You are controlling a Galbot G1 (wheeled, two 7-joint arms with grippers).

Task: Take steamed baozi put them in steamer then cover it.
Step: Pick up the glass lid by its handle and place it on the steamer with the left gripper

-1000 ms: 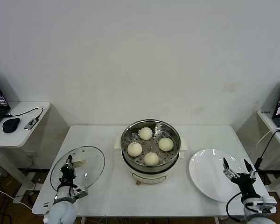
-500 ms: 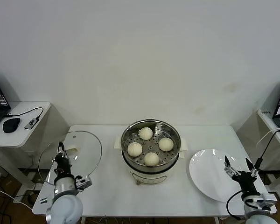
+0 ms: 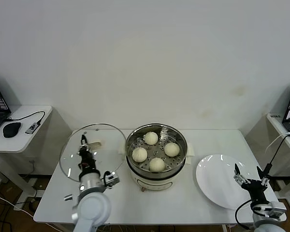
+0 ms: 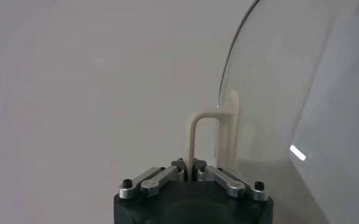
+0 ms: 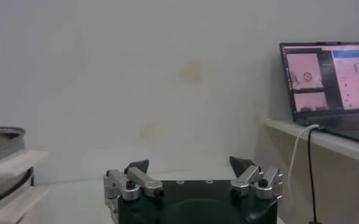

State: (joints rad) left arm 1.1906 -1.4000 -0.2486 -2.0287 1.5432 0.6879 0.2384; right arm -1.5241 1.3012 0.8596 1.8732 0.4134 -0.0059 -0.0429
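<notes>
Left pincer (image 3: 83,146) clamped on cover (image 3: 93,152) handle, raised left of steamer (image 3: 156,153); right pincer (image 3: 252,174) spread wide, right of steamer.

no words, labels or numbers can be read anywhere. the open laptop's lit screen (image 5: 327,76) shows windows, but their text is too small to read.

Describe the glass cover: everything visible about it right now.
The cover is a round clear glass lid with a thin metal rim and a cream-white loop handle at its centre. It is lifted off the table and tilted, held up just left of the steamer, not yet on it. The left claw is shut on the handle's loop; nothing else visibly touches it. A small vent hole sits near its rim.
</notes>
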